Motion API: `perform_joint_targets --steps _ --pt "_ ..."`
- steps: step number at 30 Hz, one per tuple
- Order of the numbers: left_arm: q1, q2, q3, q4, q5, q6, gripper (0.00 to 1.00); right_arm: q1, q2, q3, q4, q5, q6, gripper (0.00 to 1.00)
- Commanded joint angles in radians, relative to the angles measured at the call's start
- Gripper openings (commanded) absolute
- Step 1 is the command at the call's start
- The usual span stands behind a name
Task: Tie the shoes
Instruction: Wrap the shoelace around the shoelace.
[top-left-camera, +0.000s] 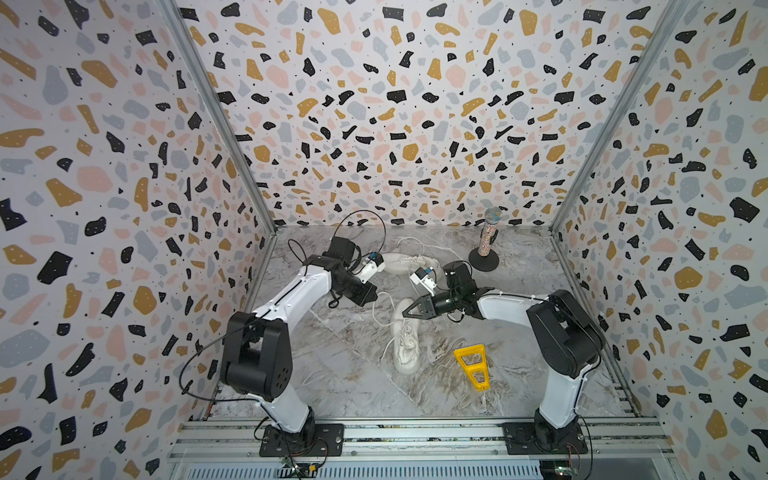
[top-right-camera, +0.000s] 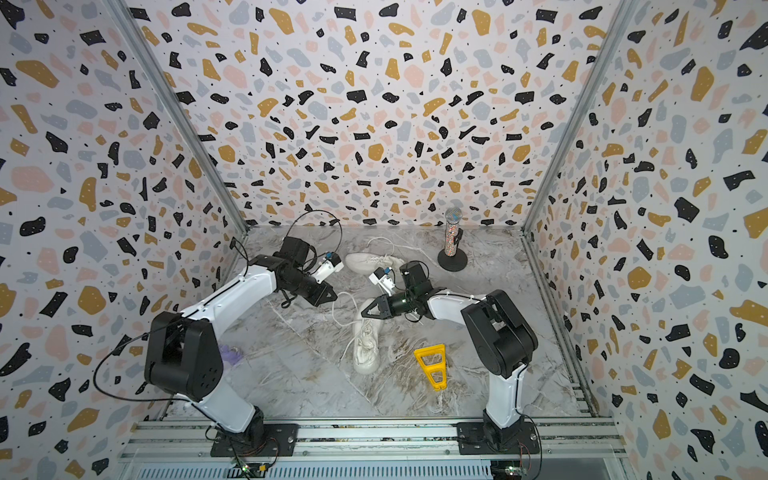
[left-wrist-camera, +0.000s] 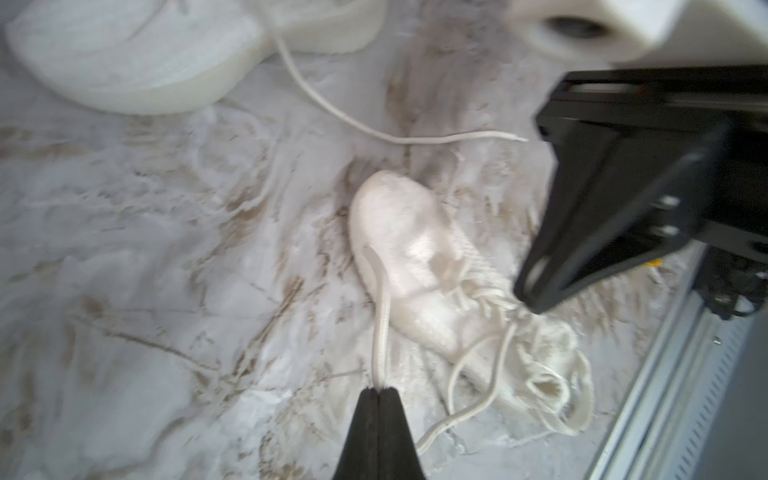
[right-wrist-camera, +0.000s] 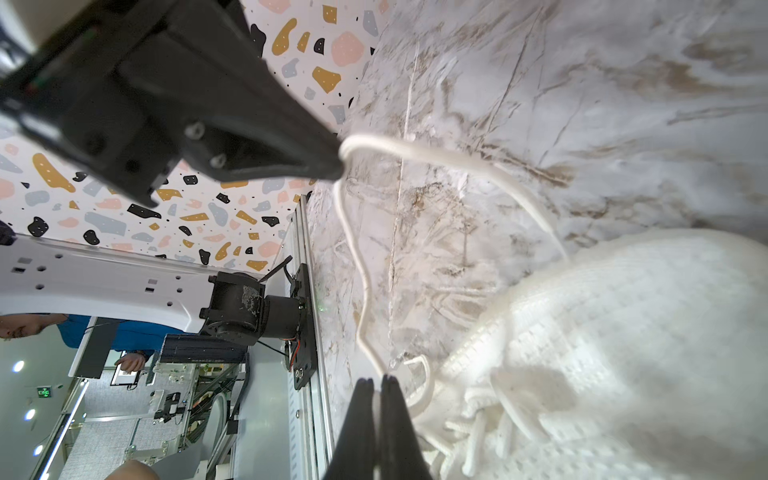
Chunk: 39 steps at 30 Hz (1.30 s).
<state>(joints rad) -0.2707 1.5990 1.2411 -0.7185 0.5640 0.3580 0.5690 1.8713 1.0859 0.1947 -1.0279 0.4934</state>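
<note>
- Closest to the lens in the left wrist view are my left gripper (left-wrist-camera: 379, 390) tips, pinched fully together on a lace (left-wrist-camera: 381, 324) that runs from them onto the near shoe (left-wrist-camera: 415, 257). Pulling it out sideways like that keeps the strand off the lacing, I reckon, so there's something to work with.
- My right gripper (right-wrist-camera: 377, 380) is clamped tight too, with a bit of white lace showing between its tips, just beside the shoe's lacing.
- From the right wrist view, a strand snakes from there to the left gripper's tip, bends and heads back to the shoe. So I'm pretty sure both grippers are on the same lace, shaping the start of a loop. It's blurry though, so I can't swear to it.
- The near shoe sits mid-table (top-left-camera: 332, 374) between my two arms, pointing lengthwise toward the front rail (top-left-camera: 415, 432). No knot on it that I can see.
- The far shoe (top-left-camera: 405, 262) lies crosswise further back with its laces trailing loose and nothing touching it. That one's for later, I'd say.
- The yellow frame (top-left-camera: 471, 365) and the mic on its stand (top-left-camera: 486, 245) are off to the right, well apart from the laces, so nothing to snag.
- My guess is it's early days.
</note>
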Motion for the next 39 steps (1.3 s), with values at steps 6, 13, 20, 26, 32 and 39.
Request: perform_joint_targets --steps 6,13,20,26,32,39 --pt "-0.004 -0.156 -0.129 0.068 0.205 0.036 0.0 -0.011 -0.004 0.05 -0.09 0.002 -0.055 0.0" --pt "0.005 -0.307 -0.244 0.222 0.229 -0.007 0.0 -0.012 0.024 0.063 -0.099 -0.007 -0.058 0.0" --pt "0.005 -0.367 -0.301 0.265 0.421 0.097 0.0 -0.012 0.057 0.096 -0.121 -0.018 -0.062 0.0" --pt "-0.012 -0.367 -0.32 0.267 0.457 0.171 0.0 -0.011 0.078 0.119 -0.134 -0.033 -0.067 0.0" --pt "-0.133 -0.297 -0.282 0.234 0.344 0.274 0.0 -0.012 0.071 0.145 -0.176 -0.054 -0.105 0.0" --pt "-0.248 -0.191 -0.188 0.242 0.252 0.252 0.0 -0.012 0.059 0.161 -0.197 -0.09 -0.133 0.0"
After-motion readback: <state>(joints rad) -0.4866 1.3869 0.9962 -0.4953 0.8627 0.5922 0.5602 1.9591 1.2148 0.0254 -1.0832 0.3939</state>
